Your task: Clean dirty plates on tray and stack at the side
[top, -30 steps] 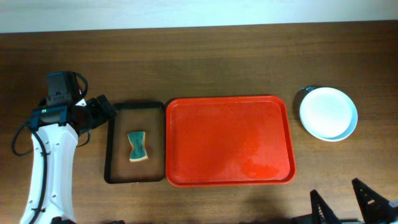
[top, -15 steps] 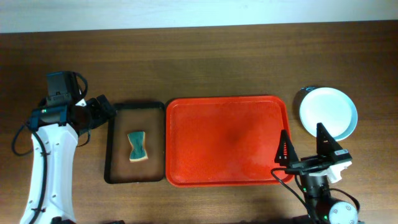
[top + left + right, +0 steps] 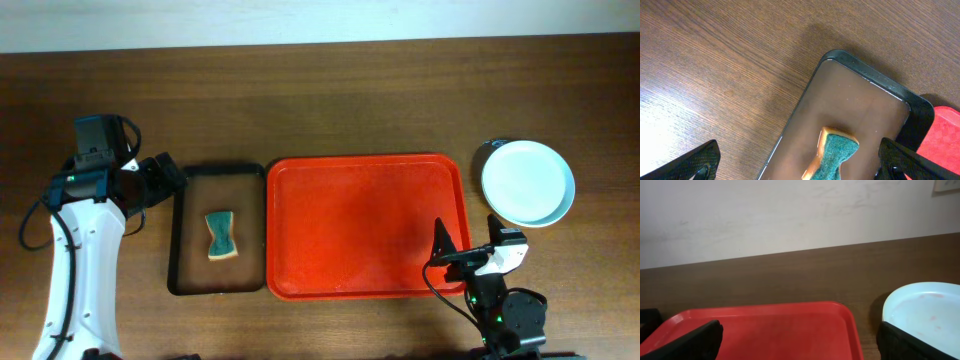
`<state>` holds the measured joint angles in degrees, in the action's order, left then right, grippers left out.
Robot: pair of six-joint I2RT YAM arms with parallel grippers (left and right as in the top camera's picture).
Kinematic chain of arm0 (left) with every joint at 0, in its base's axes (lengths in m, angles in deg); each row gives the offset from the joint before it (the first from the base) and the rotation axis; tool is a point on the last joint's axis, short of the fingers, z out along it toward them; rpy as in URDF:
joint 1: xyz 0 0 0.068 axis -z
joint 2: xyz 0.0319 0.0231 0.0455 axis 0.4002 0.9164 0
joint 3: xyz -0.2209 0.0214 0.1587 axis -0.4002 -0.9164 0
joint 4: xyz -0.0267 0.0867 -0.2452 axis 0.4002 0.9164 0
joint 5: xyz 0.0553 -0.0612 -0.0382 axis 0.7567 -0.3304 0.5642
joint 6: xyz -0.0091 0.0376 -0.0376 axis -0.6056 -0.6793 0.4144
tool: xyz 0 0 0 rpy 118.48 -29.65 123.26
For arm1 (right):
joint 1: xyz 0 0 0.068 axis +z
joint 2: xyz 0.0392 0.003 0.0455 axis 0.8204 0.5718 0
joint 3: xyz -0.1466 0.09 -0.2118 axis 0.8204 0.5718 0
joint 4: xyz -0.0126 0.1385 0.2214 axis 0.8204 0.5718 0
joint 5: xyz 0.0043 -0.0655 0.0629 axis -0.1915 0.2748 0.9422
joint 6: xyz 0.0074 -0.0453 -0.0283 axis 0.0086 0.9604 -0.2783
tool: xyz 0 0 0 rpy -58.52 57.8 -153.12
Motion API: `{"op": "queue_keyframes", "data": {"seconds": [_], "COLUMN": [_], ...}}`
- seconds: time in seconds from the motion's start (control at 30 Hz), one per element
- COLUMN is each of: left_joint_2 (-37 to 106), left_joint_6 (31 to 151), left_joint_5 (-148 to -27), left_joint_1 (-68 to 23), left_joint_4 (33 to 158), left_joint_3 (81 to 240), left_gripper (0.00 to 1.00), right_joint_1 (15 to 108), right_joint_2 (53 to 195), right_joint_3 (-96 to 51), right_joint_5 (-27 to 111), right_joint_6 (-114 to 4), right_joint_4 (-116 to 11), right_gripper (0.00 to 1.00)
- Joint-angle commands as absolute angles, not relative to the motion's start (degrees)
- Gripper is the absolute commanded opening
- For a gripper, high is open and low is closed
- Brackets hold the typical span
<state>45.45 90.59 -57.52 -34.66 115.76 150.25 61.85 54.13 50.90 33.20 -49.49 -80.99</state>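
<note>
The red tray (image 3: 368,226) lies mid-table with nothing on it; it also shows in the right wrist view (image 3: 765,330). The plates (image 3: 528,182) are stacked on the table to its right, the white one on top with a pale blue rim under it; the green one is not clearly visible. The top plate also shows in the right wrist view (image 3: 925,305). My right gripper (image 3: 468,242) is open and empty, over the tray's front right corner (image 3: 797,332). My left gripper (image 3: 172,180) is open and empty over the black tray's far left corner (image 3: 797,150).
A narrow black tray (image 3: 190,240) lies left of the red tray and holds a green and yellow sponge (image 3: 221,235), also seen in the left wrist view (image 3: 832,152). Bare wooden table surrounds everything, with a pale wall at the back.
My right gripper has come up from the front edge of the table to the tray's front right corner, then shifted slightly left. The left arm has not moved.
</note>
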Motion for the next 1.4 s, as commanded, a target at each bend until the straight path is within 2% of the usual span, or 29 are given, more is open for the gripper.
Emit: {"op": "queue_keyframes", "data": {"seconds": [0.0, 0.47, 0.6, 0.83, 1.07, 1.13, 1.23, 1.27, 1.37], "left_joint_2": [45.1, 42.1, 29.8, -1.0, -30.2, -36.4, -36.6, -36.6, -36.6], "left_joint_6": [91.2, 91.2, 91.2, 91.1, 91.2, 91.2, 91.1, 91.2, 91.1], "left_joint_5": [-57.5, -57.3, -57.3, -56.0, -54.1, -54.0, -53.4, -53.4, -53.4], "left_joint_1": [-34.9, -33.9, -27.7, -27.3, -24.3, -22.0, -20.7, -20.7, -20.7], "left_joint_4": [115.8, 115.8, 115.8, 119.0, 120.0, 111.7, 78.4, 56.5, 35.0], "left_joint_3": [150.7, 150.6, 150.6, 150.5, 135.4, 126.6, 112.9, 102.6, 89.4], "left_gripper": [0.99, 0.99, 0.99, 0.99, 0.99, 0.99, 0.99, 0.99, 0.99], "right_joint_1": [61.4, 61.4, 61.4, 61.4, 61.4, 61.4, 61.4, 61.4, 61.4], "right_joint_2": [53.7, 53.7, 53.6, 53.7, 53.7, 53.7, 53.6, 53.7, 53.7], "right_joint_3": [51.2, 51.2, 51.2, 51.2, 51.2, 51.2, 51.2, 51.2, 51.2], "right_joint_5": [33.5, 33.5, 33.5, 33.5, 33.5, 33.5, 33.5, 33.5, 33.5], "right_joint_6": [-48.9, -48.9, -48.9, -48.9, -48.9, -48.9, -48.9, -48.9, -48.9], "right_joint_4": [-80.6, -80.6, -80.6, -80.6, -80.6, -80.6, -80.6, -80.6, -80.6], "right_gripper": [0.98, 0.98, 0.98, 0.98, 0.98, 0.99, 0.99, 0.98, 0.99]}}
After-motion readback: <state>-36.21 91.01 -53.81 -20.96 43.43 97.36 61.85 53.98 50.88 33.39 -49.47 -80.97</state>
